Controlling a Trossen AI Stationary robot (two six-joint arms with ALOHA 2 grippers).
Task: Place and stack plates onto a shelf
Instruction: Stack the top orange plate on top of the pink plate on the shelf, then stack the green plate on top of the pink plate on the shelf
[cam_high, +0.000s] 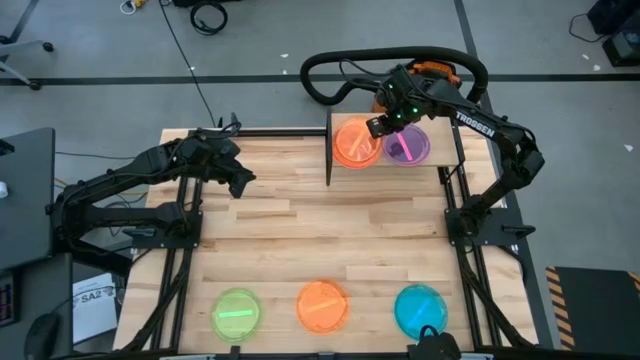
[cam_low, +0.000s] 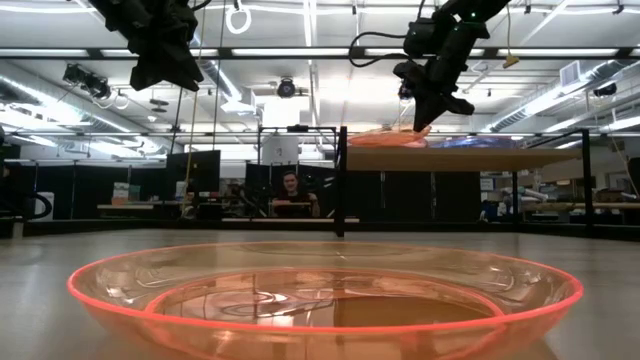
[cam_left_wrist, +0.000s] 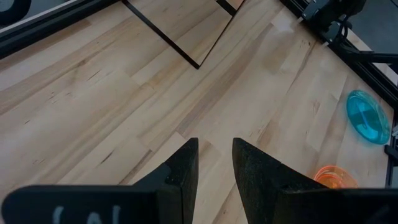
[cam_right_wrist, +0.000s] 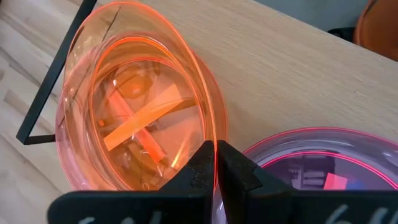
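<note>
orange plate (cam_low: 325, 300) fills the low view, lying flat on the bench (cam_high: 320, 225) at the near edge, well apart from the shelf. it sits between a green plate (cam_high: 237, 312) and a blue plate (cam_high: 419, 308), the three in a row along that edge, each well apart from the shelf (cam_high: 448, 142).

the shelf itself, a light-wood board on a thin black frame, stands at the far edge of the bench. on it are three plates: another orange plate (cam_right_wrist: 134, 99) over one more plate on the shelf's left half and a purple plate (cam_right_wrist: 329, 165) on its right half, their rims just beside each other.

the right gripper (cam_high: 385, 122) is over the shelf, and its jaws are pinching the rim of the orange plate there; that plate is tilted, its gripped edge lifted.

the left gripper (cam_left_wrist: 214, 165) hangs above bare bench planks, off to the shelf's left and apart from it, its jaws spread a little with nothing between them.

beyond the shelf, far back in the room, a person (cam_low: 290, 195) sits at a desk.
</note>
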